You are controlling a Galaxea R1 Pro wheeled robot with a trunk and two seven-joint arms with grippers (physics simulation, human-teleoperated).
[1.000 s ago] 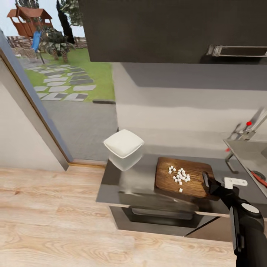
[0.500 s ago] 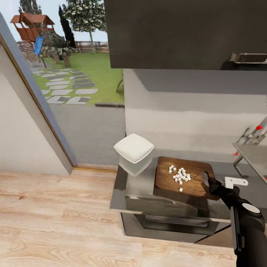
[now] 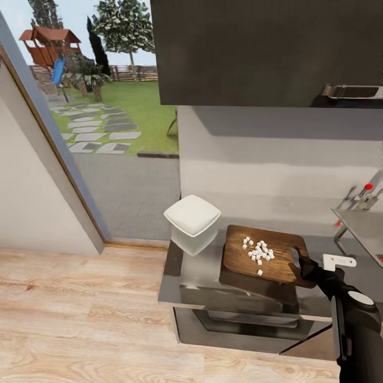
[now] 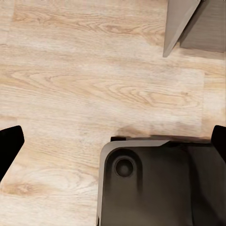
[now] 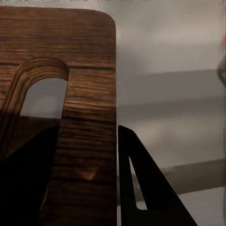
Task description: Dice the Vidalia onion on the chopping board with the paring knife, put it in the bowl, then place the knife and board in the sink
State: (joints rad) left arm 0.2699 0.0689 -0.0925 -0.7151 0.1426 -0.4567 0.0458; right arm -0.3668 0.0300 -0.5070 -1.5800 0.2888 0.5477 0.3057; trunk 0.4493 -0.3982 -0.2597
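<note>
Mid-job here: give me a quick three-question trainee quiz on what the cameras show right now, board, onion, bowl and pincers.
1. True or false: the diced onion is already in the bowl.
2. Which part of the chopping board does the right pincer hold? A) the end nearest the bowl B) the end with the slot handle C) the middle of its long side
3. Fill in: the left wrist view looks down on the wooden ____.

Key
1. False. The white pieces lie on the board; the bowl stands beside it on the countertop.
2. B. The right wrist view shows the fingers at the slot end.
3. Floor.
</note>
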